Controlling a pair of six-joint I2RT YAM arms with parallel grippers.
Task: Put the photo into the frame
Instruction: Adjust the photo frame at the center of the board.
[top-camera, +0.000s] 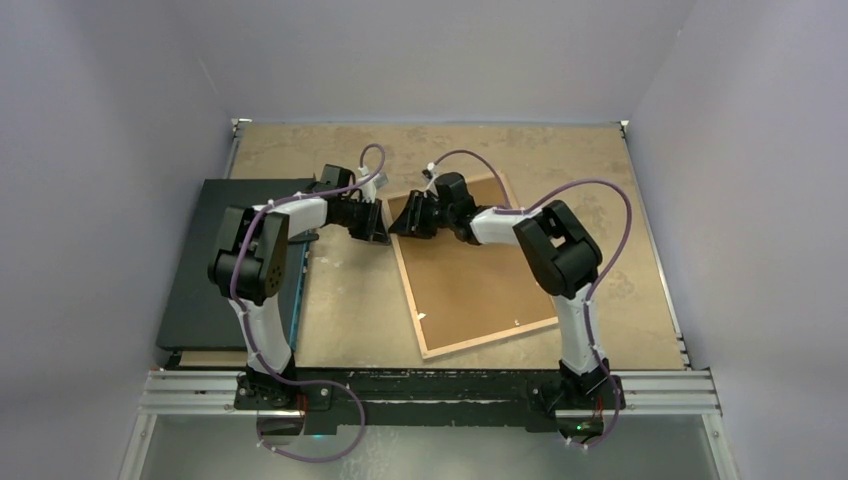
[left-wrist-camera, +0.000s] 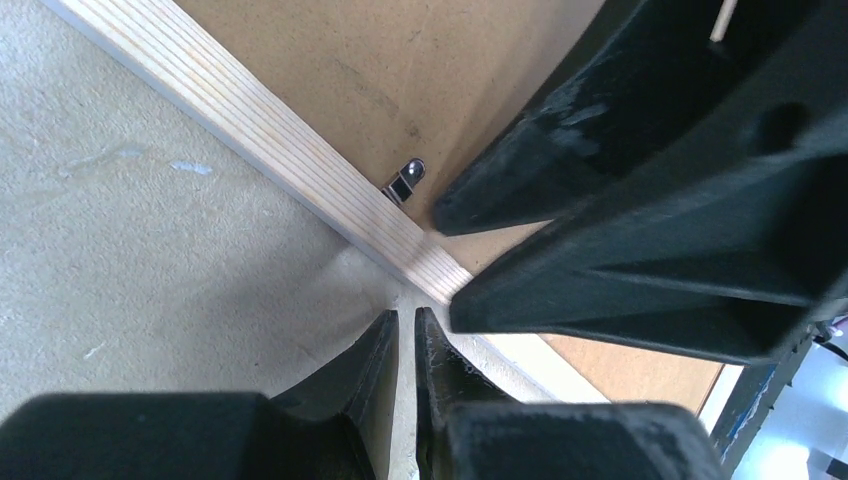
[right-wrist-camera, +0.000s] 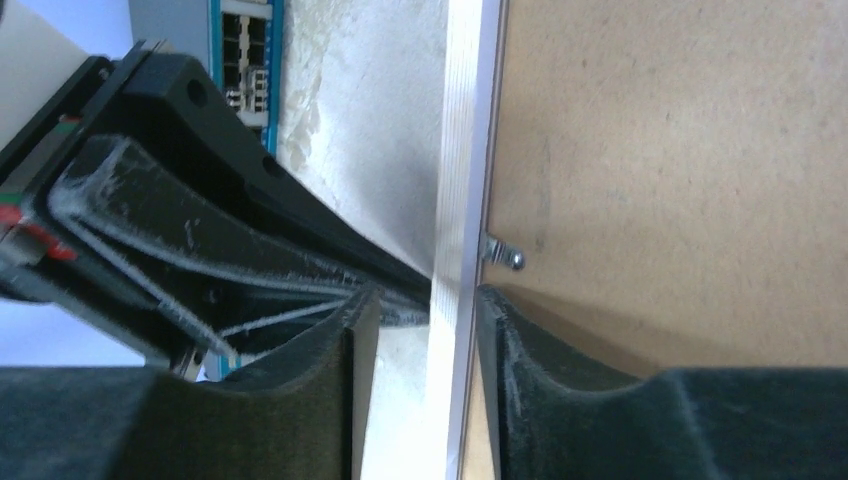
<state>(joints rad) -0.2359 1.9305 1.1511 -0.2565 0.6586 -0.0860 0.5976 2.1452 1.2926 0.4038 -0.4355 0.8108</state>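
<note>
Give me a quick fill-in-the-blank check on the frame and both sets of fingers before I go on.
1. The frame lies with its ___ facing up.
2. The right fingers are ___, one on each side of the frame's border.
3. The left fingers are ___, low over the table beside the frame.
4. The dark board lies on the frame's ___ side.

Missing words: back; open; shut; left
</note>
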